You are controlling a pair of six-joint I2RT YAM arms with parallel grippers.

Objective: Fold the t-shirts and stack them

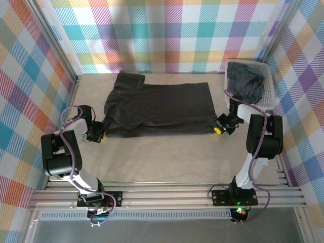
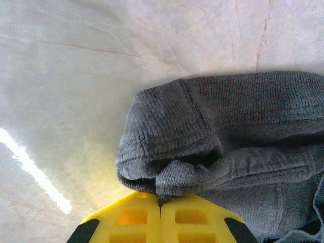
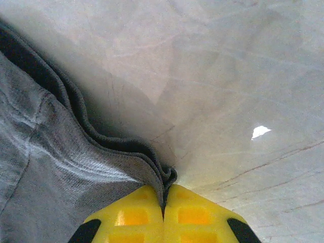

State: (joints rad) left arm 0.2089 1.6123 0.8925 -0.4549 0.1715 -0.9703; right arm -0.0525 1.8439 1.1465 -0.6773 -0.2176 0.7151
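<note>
A dark grey t-shirt (image 1: 162,107) lies spread across the middle of the table, its left side folded over itself. My left gripper (image 1: 99,134) is at its near left corner, yellow jaws shut on a bunched fold of the t-shirt (image 2: 172,179). At the near right corner, my right gripper (image 1: 218,129) is shut on the layered hem of the t-shirt (image 3: 164,177), which runs off to the left. Another dark t-shirt (image 1: 246,83) lies crumpled in the white basket (image 1: 271,83) at the back right.
The tan table surface (image 1: 167,157) stretches bare between the shirt and the arm bases. Checked walls close in the left, back and right sides. The basket stands just behind my right arm.
</note>
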